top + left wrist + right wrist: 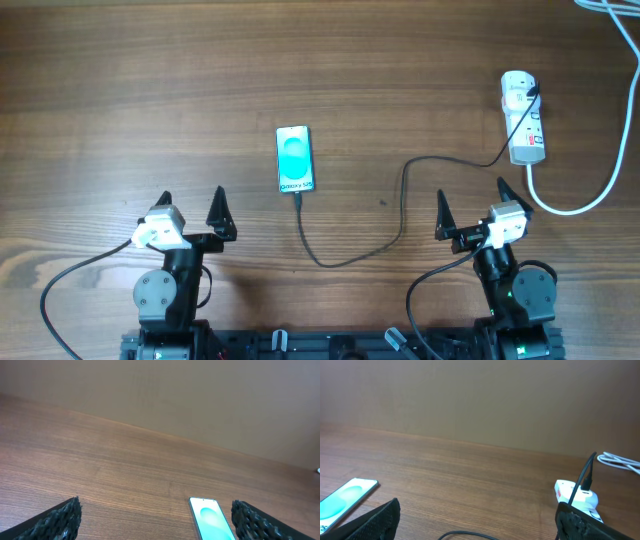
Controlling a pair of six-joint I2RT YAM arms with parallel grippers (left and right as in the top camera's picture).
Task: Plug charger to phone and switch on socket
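The phone (294,158) lies flat at the table's middle, teal screen lit. It also shows in the left wrist view (210,517) and the right wrist view (345,500). The charger cable (400,200) runs from a black plug in the socket (522,118), loops forward, and its end sits at the phone's near edge (298,198). The socket's end shows in the right wrist view (577,497). My left gripper (190,205) is open and empty, near-left of the phone. My right gripper (470,205) is open and empty, near the socket's front.
A thick white lead (615,130) curves from the socket along the right edge to the far corner. Each arm's own black cable trails by its base at the near edge. A plain wall stands behind the table.
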